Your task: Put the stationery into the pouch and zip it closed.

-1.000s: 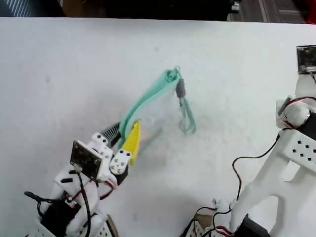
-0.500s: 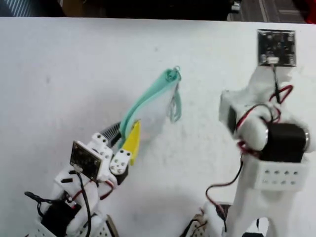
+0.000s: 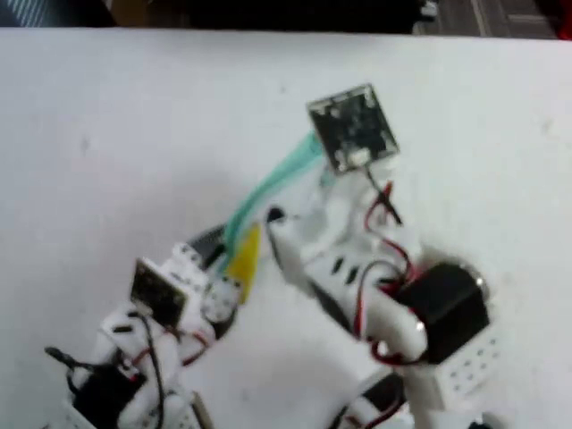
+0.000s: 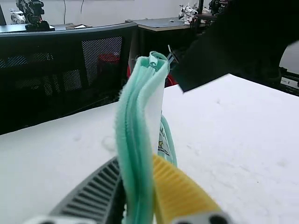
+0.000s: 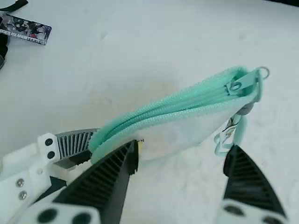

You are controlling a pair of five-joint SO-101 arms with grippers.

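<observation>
A translucent white pouch (image 5: 187,112) with a mint-green zip (image 3: 277,183) stands on its edge on the white table. My left gripper (image 4: 135,161) is shut on its near end, between a grey finger (image 4: 93,196) and a yellow finger (image 4: 177,191). The zip teeth lie together along the top, and the slider (image 5: 233,86) sits at the far end beside a mint wrist strap (image 5: 224,140). My right gripper (image 5: 183,150) hovers over the pouch's side, black fingers (image 5: 112,182) spread open on either side of it. In the high view the right arm (image 3: 375,268) covers the pouch's far end.
A small printed card (image 5: 25,29) lies on the table away from the pouch. The left arm's white body (image 3: 152,304) sits at the table's near left. A black mesh chair (image 4: 60,74) and desks stand beyond the far edge.
The right arm has swung in from the right edge to over the pouch. The pouch's strap shifted inward. The left gripper has kept its hold in the same place.
</observation>
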